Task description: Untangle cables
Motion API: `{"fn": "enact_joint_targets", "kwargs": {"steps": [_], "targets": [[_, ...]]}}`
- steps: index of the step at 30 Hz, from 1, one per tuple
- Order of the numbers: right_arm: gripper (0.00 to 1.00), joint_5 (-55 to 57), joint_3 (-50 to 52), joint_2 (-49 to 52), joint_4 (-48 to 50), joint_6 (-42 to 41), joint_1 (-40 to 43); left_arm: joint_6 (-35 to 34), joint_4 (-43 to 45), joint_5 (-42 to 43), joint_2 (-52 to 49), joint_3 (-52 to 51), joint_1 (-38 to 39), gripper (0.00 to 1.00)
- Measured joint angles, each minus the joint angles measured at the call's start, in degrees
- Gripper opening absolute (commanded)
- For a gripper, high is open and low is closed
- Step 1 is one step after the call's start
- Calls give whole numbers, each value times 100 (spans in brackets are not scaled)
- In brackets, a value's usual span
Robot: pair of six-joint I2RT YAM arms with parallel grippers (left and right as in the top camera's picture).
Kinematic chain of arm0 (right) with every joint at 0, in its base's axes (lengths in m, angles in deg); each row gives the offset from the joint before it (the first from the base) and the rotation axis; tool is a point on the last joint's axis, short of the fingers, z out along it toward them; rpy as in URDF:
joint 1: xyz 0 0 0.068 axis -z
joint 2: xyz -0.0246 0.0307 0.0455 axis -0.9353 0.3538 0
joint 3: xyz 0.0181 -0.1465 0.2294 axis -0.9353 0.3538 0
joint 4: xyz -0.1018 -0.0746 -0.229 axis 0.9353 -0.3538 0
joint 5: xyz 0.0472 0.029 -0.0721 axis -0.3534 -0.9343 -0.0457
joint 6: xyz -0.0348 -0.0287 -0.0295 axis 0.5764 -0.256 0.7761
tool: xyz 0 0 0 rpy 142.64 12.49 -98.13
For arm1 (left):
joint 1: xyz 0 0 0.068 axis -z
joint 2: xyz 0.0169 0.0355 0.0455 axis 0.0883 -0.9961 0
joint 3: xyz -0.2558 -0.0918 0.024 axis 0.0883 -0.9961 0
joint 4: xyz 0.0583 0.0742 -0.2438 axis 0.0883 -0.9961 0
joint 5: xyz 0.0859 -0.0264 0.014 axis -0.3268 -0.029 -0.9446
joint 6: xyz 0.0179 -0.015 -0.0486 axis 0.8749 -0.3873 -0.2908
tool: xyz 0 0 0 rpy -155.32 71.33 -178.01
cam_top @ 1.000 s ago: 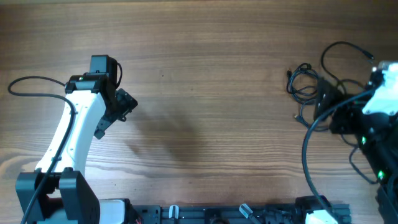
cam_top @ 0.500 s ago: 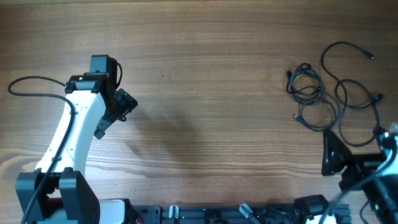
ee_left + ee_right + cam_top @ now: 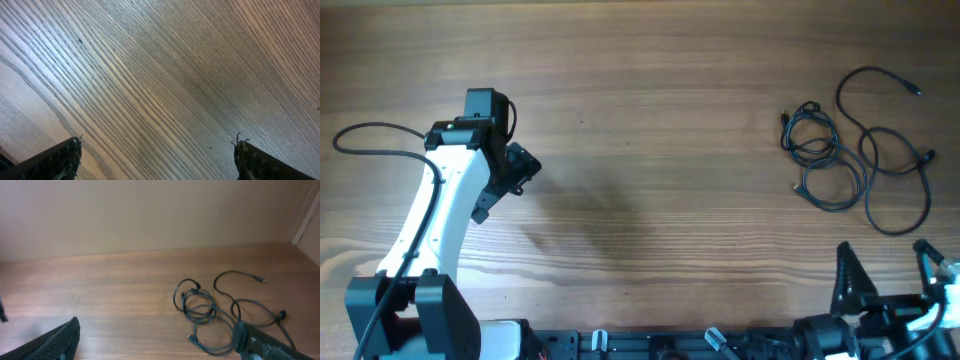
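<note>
Overhead shows the cables (image 3: 835, 150) lying straight ahead of the wide-open, empty right gripper (image 3: 888, 272) but well away from it; the left gripper (image 3: 515, 170), also spread wide and empty, sits well apart.

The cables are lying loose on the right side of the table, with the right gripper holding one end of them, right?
Not quite. The cables do lie loose on the right side of the table, but the right gripper holds nothing: the overhead view shows it open and apart from them.
</note>
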Motion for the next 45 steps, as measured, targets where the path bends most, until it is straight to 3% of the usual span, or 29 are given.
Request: {"fn": "enact_joint_targets", "kwargs": {"steps": [9,13,16,24,28,33,45], "targets": [[100,-37,1958,-1169,2033,170,72,0,2,-17,0,0,0,100],[100,-343,2798,-1504,3768,643,118,0,0,-17,0,0,0,100],[100,-807,3665,-1543,5989,1119,358,0,-7,-15,0,-4,0,100],[100,-1078,5689,-1565,8830,1266,625,0,-2,-20,-2,-4,0,100],[100,-986,6507,-1565,8627,817,625,0,0,-20,-2,-4,0,100],[100,-852,6596,-1582,6483,588,634,0,0,-20,-2,-4,0,100],[100,-835,6596,-1580,6437,586,634,0,0,-20,-2,-4,0,100]]}}
